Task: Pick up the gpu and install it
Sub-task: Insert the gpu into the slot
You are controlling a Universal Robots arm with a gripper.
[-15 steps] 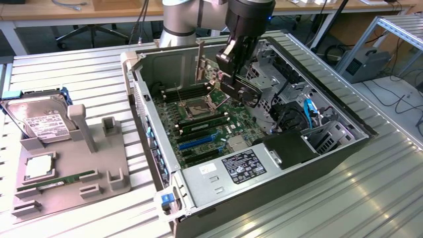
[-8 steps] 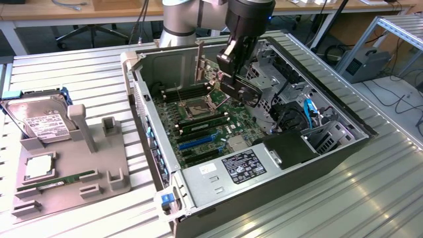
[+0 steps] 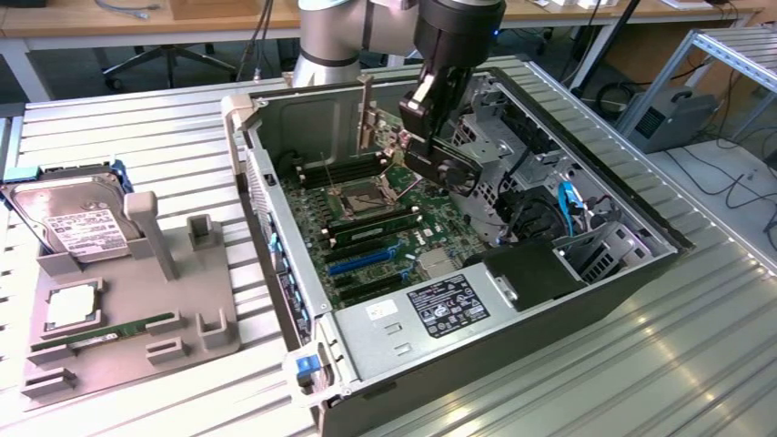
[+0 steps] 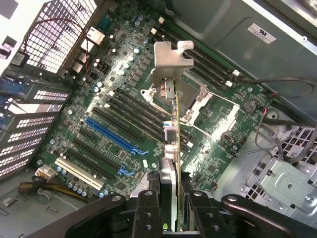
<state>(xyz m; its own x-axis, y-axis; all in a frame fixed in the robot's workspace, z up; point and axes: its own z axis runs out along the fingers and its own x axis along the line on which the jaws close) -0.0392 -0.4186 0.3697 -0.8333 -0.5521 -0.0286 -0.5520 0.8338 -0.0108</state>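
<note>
The gripper (image 4: 171,210) is closed on the gpu (image 4: 173,134), holding it on edge above the board (image 4: 99,109) inside the open case (image 3: 261,173), bracket (image 4: 168,62) toward the rear wall, probably to line it up with a slot.

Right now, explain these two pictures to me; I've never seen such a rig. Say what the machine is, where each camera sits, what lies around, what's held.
The machine is a robot arm with a gripper. One picture comes from a camera standing off the arm; the other from a camera on its wrist. On the metal table lies an open computer case, its green circuit board exposed. On the exterior view's left, a grey holder carries a hard drive and a memory stick. The gripper is shut on the graphics card, holding it on edge above the board.
</note>
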